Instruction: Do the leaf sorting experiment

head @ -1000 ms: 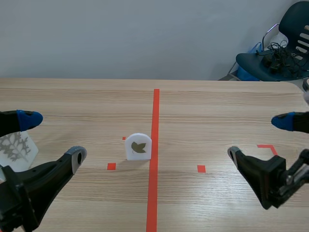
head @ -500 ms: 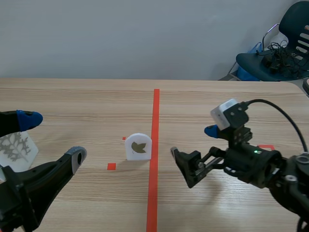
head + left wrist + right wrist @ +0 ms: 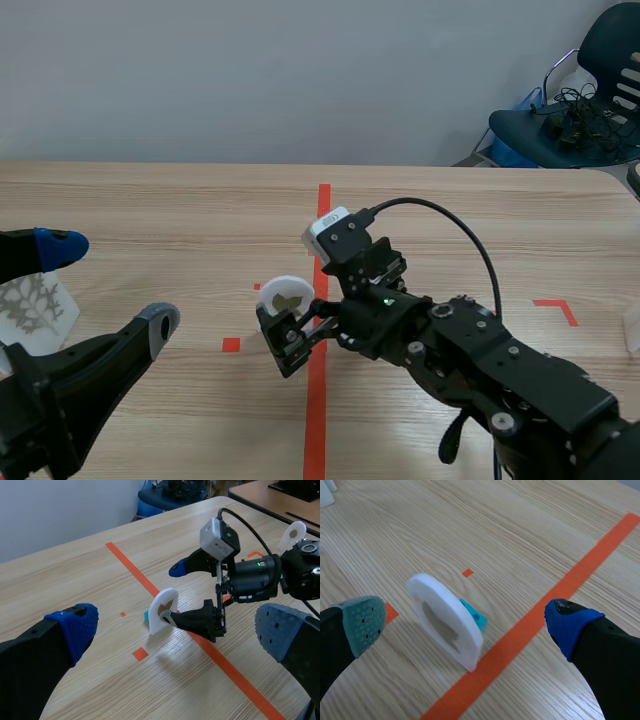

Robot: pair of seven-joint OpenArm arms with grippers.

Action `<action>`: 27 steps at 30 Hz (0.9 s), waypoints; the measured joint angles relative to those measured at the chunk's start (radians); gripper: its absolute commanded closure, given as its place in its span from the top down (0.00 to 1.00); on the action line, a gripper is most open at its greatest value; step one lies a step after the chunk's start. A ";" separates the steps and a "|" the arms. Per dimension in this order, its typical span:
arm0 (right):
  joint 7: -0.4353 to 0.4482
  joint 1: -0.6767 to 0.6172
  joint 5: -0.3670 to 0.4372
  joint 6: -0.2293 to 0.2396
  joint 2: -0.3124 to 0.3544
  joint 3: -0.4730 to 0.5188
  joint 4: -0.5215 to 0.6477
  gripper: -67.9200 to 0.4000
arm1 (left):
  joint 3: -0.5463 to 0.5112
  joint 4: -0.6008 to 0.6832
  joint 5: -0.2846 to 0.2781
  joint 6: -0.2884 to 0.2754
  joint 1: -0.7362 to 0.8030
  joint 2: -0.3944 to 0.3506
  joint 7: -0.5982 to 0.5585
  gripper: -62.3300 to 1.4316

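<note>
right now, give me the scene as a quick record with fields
leaf card: white, arched, standing on a blue stand, beside the red tape line
right gripper: open, one finger on each side of the leaf card, no grip
left gripper: open, high at its own side
second card: white with grey leaf, by the left gripper

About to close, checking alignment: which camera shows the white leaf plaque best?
Right wrist view: the white leaf plaque stands close-up, centred in the open right end effector, blue base visible. Scene view has a finger overlapping it; left wrist view shows it obliquely.
</note>
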 measured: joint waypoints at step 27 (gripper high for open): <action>0.051 0.006 -0.003 -0.003 -0.012 -0.028 -0.061 0.06 | 0.000 0.000 0.000 0.000 0.000 0.000 0.000 1.00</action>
